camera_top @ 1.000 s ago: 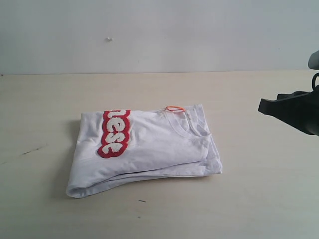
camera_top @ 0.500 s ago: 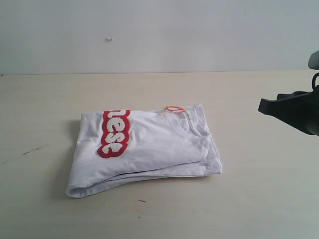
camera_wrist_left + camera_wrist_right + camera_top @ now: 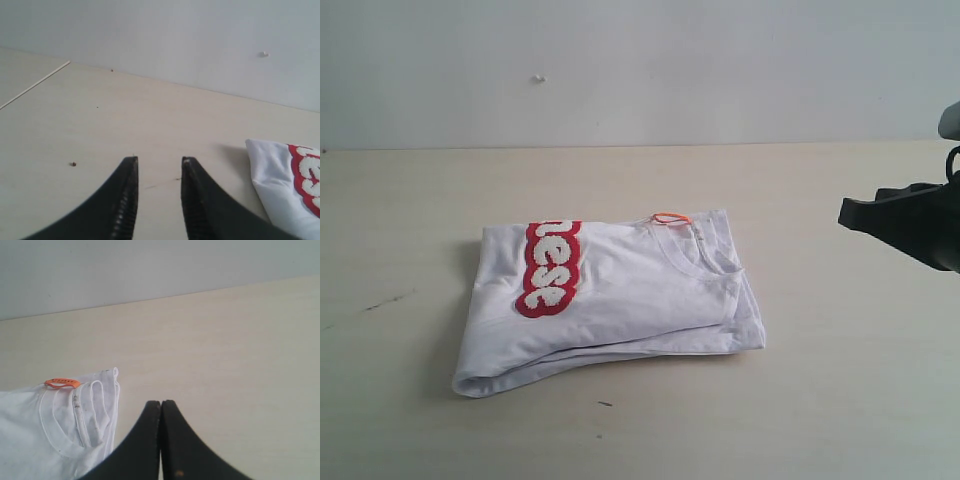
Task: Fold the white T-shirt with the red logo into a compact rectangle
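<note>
The white T-shirt [image 3: 620, 295] lies folded into a rough rectangle on the table, collar and orange tag [image 3: 671, 217] at its far right corner. The red logo [image 3: 549, 266] runs along its left part, only some letters showing. In the exterior view my right gripper [image 3: 850, 212] hangs at the right edge, well clear of the shirt. Its wrist view has the gripper [image 3: 161, 403] shut and empty, with the collar [image 3: 75, 415] beside it. My left gripper [image 3: 159, 160] stands open over bare table, the shirt's corner [image 3: 280, 180] off to one side. The exterior view does not show the left gripper.
The shirt rests on a pale wooden table [image 3: 820, 400] that meets a light grey wall [image 3: 640, 70] at the back. A few small dark specks [image 3: 605, 404] mark the surface near the shirt's front edge.
</note>
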Tool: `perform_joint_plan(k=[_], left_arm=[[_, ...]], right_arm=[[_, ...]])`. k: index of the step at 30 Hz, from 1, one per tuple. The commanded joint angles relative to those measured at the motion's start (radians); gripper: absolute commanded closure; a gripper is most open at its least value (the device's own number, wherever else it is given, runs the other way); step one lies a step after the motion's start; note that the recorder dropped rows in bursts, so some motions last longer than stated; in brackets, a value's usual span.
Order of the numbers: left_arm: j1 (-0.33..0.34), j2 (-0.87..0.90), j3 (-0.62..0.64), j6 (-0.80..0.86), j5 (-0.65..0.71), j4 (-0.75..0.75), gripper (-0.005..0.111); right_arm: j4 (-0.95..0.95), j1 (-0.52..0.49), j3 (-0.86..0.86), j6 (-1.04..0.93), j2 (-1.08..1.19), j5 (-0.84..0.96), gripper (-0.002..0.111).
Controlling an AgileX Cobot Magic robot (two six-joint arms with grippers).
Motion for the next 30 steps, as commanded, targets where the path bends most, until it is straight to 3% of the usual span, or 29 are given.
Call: perform_joint_plan(k=[1,9,19,25,30], left_arm=[[0.0,-0.03,0.003,-0.018,-0.021,-0.027,0.076],[0.0,-0.128,0.003,0.164,0.051,-0.138,0.076],[0.0,-0.128,0.003,0.186,0.206,-0.149,0.076],[0.0,-0.128,0.003,0.201,0.203,-0.153,0.076],[0.002,-0.128,0.003,0.428,0.199,-0.12,0.076]], right_arm=[[0.0,-0.001,0.004,0.0,-0.009,-0.014,0.108],[0.0,-0.001,0.004,0.0,-0.009,-0.014,0.108],[0.0,-0.001,0.004,0.0,-0.009,-0.014,0.108],[0.0,-0.001,0.004,0.0,-0.009,-0.014,0.108],[0.0,-0.001,0.004,0.0,-0.009,-0.014,0.108]])
